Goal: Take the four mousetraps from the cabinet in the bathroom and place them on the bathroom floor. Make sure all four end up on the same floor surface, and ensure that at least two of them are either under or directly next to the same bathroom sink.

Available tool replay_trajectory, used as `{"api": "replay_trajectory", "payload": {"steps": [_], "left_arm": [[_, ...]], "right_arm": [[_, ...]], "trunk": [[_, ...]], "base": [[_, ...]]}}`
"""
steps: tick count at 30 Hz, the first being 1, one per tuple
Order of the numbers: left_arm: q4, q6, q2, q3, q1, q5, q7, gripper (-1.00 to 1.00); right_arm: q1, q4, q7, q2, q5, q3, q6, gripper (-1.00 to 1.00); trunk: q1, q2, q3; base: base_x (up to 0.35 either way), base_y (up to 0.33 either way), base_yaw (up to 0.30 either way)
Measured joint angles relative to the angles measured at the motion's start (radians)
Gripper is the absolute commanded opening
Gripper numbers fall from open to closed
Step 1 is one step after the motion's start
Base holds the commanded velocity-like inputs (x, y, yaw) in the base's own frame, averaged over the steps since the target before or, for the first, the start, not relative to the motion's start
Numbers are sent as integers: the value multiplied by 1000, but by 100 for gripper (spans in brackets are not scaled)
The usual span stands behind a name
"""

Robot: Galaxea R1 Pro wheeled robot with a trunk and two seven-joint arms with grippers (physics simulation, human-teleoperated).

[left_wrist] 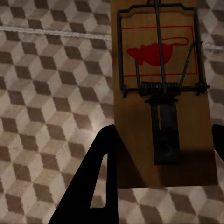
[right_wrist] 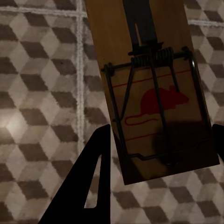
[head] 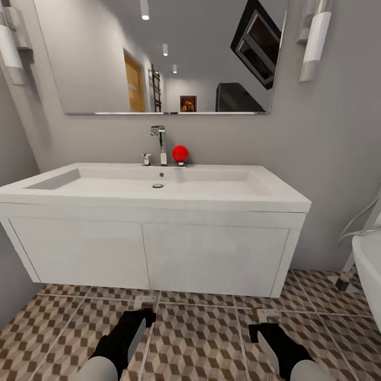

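Note:
Each of my grippers holds a small brown wooden mousetrap above the cube-patterned bathroom floor point(head: 201, 338). My left gripper point(head: 144, 313) point(left_wrist: 163, 128) is shut on one mousetrap point(head: 144, 303) point(left_wrist: 163, 93), its fingers against the board's long edges. My right gripper point(head: 264, 327) point(right_wrist: 161, 128) is shut on another mousetrap point(head: 266, 316) point(right_wrist: 149, 93), which sits slightly skewed between the fingers. Both hang just in front of the white wall-hung vanity carrying the sink point(head: 159, 182), over the tiles near its lower edge. The cabinet is in view.
A chrome tap point(head: 159, 143) and a red ball-shaped object point(head: 180, 153) stand at the back of the basin under a wide mirror point(head: 159, 53). A white bathtub rim point(head: 370, 275) juts in at the right. Grey walls close the left side.

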Motion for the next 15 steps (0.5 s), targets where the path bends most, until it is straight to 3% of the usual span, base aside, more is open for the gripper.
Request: {"api": "replay_trajectory", "payload": {"steps": [15], "left_arm": [[10, 4, 5, 1, 0, 1, -2, -100]], "right_arm": [[-1, -3, 2, -1, -4, 2, 3, -100]], "trunk": [[7, -4, -58]], "base": [[0, 0, 0]]}}
